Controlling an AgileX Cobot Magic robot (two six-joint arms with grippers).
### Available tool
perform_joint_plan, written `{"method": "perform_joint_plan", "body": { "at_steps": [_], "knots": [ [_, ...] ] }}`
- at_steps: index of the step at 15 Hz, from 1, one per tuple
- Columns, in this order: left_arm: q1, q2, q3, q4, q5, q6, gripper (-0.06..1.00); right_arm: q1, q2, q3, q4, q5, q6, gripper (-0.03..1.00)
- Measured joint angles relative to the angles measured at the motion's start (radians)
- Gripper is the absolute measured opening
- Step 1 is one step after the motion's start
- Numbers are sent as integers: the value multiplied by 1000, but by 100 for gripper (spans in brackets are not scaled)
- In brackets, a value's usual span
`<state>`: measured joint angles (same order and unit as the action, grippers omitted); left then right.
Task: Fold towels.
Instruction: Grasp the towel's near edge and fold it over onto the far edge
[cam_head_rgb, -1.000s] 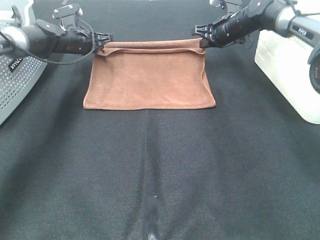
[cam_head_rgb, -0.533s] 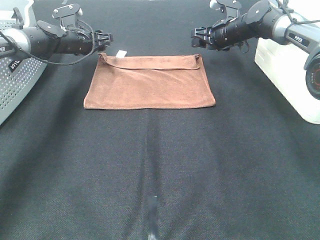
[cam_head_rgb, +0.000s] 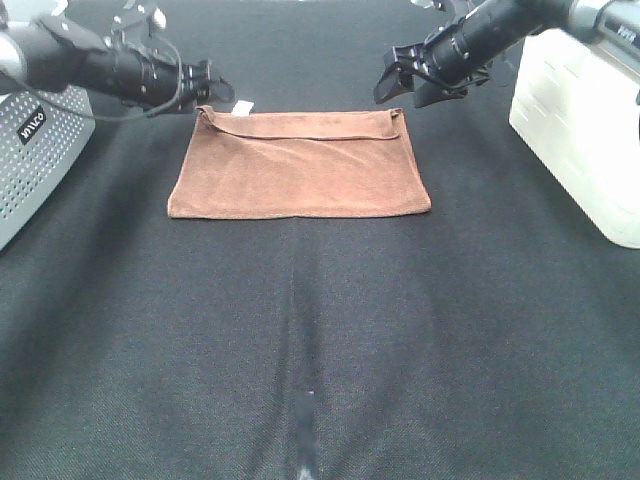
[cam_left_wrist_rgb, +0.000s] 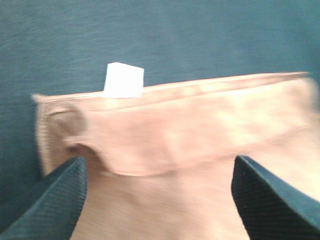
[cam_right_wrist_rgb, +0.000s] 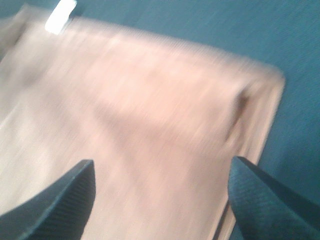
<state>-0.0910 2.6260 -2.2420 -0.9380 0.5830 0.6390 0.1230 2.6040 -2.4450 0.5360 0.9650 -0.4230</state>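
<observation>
From the high camera I see the brown rectangular terry towel (cam_head_rgb: 300, 165) lying flat on the black fabric-covered tabletop (cam_head_rgb: 400, 330), in the far middle, with a narrow band of cloth lapped along its far edge. A small white tag (cam_head_rgb: 242, 107) sticks out near the far left corner. My left claw (cam_head_rgb: 215, 82) hangs just beyond that corner, jaws apart and holding nothing. My right claw (cam_head_rgb: 400, 88) hangs above the far right corner, jaws spread and clear of the cloth. A grey perforated housing (cam_head_rgb: 30, 150) sits at the left edge and a white box (cam_head_rgb: 575, 120) at the right.

On the left wrist camera, the two dark fingers (cam_left_wrist_rgb: 55, 200) stand wide apart over the towel (cam_left_wrist_rgb: 190, 130), tag (cam_left_wrist_rgb: 124, 80) at its edge.

The right wrist camera is blurred. The fingers (cam_right_wrist_rgb: 270, 200) are spread, with the towel (cam_right_wrist_rgb: 150, 110) below.
</observation>
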Motion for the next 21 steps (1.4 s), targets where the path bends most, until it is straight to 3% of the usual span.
{"method": "perform_joint_plan", "body": {
  "at_steps": [5, 8, 10, 12, 15, 18, 21],
  "knots": [
    [11, -4, -1, 25, 294, -153, 74, 0, -24, 0, -107, 218, 245, 70],
    [15, -4, -1, 34, 376, -218, 74, 0, -24, 0, -117, 242, 274, 70],
    [15, -24, 9, 82, 436, -263, 74, 0, -35, 4, -118, 243, 310, 70],
    [20, -104, 83, 188, 434, -344, 74, 0, -101, 90, -152, 242, 314, 70],
    [42, -214, 247, 214, 419, -375, 74, 0, -184, 272, -178, 244, 310, 70],
    [85, -353, 567, 220, 233, -375, 74, 0, -204, 412, -165, 202, 278, 70],
    [80, -366, 626, 219, 147, -368, 74, 0, -207, 433, -143, 116, 251, 70]
  ]
}}
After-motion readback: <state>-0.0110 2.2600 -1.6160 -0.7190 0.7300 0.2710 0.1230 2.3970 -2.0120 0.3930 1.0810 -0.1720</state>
